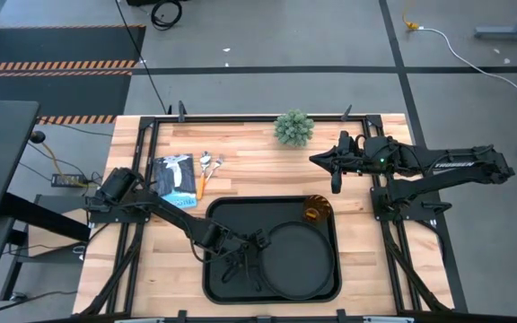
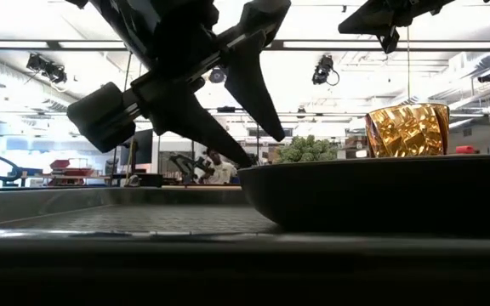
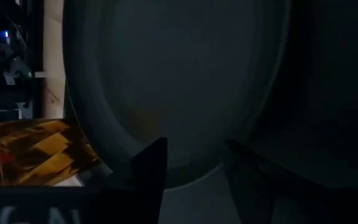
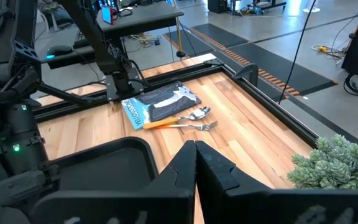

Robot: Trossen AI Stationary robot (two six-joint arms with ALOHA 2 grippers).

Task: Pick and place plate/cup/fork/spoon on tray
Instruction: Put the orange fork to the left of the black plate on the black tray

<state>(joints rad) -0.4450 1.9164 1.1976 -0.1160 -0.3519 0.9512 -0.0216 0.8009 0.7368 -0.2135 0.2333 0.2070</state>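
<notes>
Resting inside black tray (image 1: 218, 215), matte round plate (image 1: 296, 258), left gripper (image 1: 257, 248) seemingly spread beside it, right gripper (image 1: 336, 182) closed

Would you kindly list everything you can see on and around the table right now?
tray: one, black, near middle of table.
plate: one, black, inside the tray at its right end.
cup: one, amber, in the tray's far right corner.
fork: one, silver, on bare wood beyond the tray.
spoon: one, orange handle, beside the fork.
packet: one, blue and dark, left of the cutlery.
plant: one, green, far edge of table.
person: one, in the room behind.
left hand: open, over the tray beside the plate.
right hand: shut, raised above the table's right side.
</notes>
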